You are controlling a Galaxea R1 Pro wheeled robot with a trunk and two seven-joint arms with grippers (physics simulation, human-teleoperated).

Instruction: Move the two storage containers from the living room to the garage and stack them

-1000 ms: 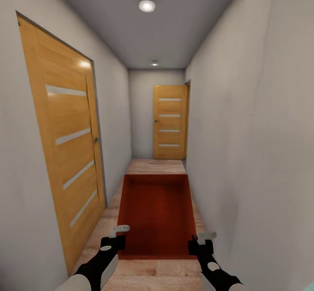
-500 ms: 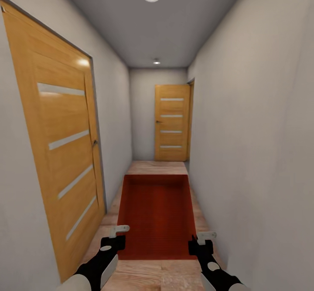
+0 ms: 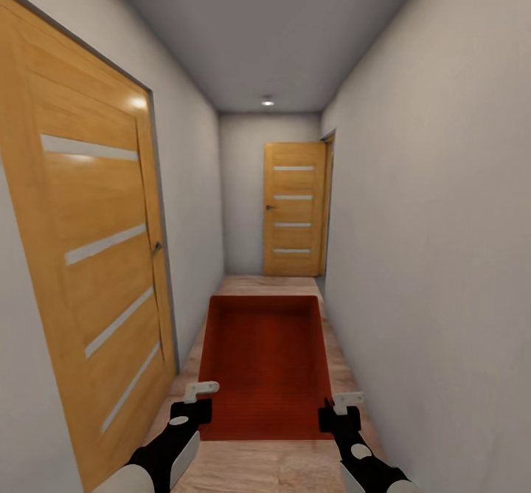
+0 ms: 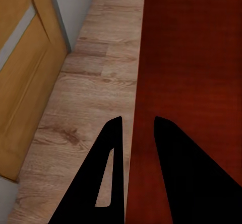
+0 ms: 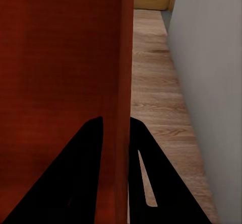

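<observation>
I carry a red-orange, lidless rectangular storage container down a wood-floored corridor; my left pincer and right pincer each clamp a side wall; seemingly one bin; garage placement and stacking remain.

A red-orange rectangular storage container, open-topped and lidless with smooth walls, is carried level above a light wood-plank hallway floor, its long axis pointing down the corridor, gripped on its near side walls by the left pincer and right pincer.
</observation>
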